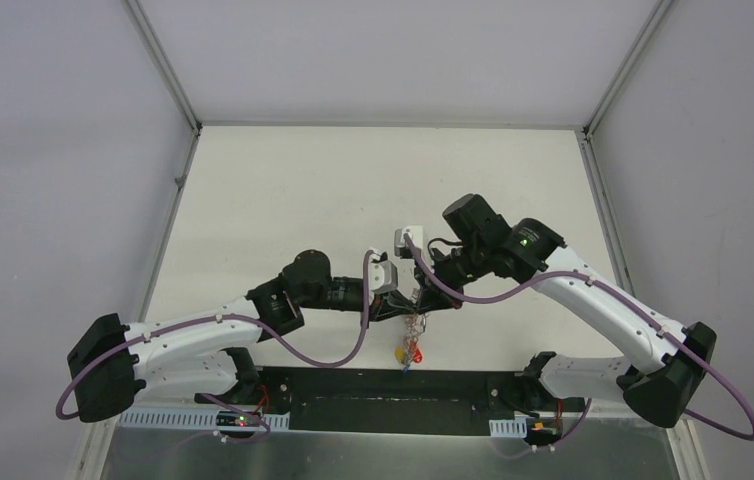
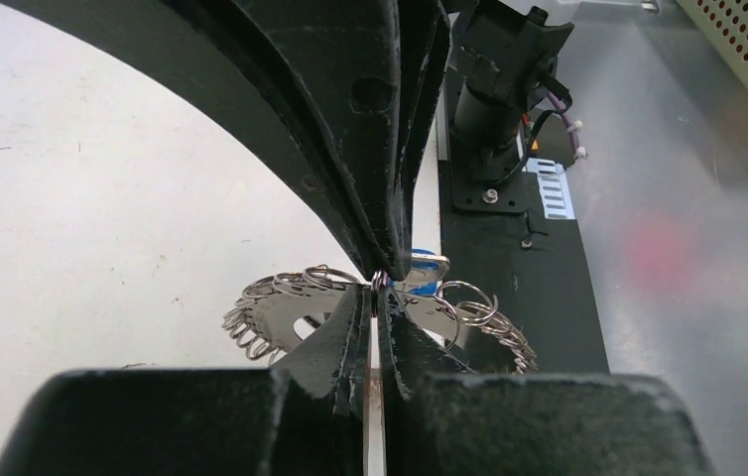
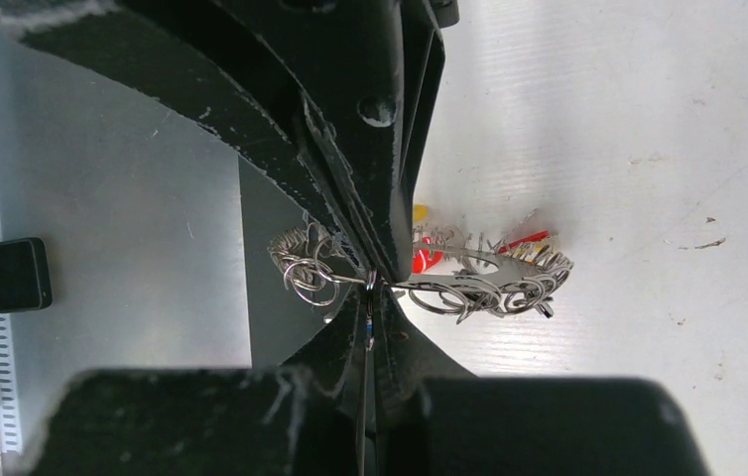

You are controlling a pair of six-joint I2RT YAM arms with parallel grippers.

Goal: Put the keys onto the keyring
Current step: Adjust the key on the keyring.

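Nearest of all, on the near side of the keyring (image 1: 412, 333), runs the black base plate (image 1: 373, 400) that carries both arm bases. The keyring hangs just beyond that plate's far edge, over the near strip of the white table (image 1: 353, 190) and directly under the spot where the two grippers meet. It is a grey metal ring fringed with small silver keys and split rings.

At the keyring's near end a blue-headed key (image 1: 406, 368) comes closest to the plate. Just beyond it, a yellow-headed key (image 1: 399, 352) shows on the keyring's left and a red-headed key (image 1: 417, 352) on its right. These coloured keys hang from the ring, and the lowest keys do not touch the table.

At the keyring's far rim the left gripper (image 2: 378, 297) comes in from the keyring's left. Its fingers are clenched to a hairline slit on a thin piece of the ring's metal. The right gripper (image 3: 370, 293) comes in from the keyring's right and far side, its fingers pressed fully together and pinching the same stretch of wire. The two sets of tips meet nose to nose there.

Beyond the keyring the table runs on to the grey back wall (image 1: 383, 60).
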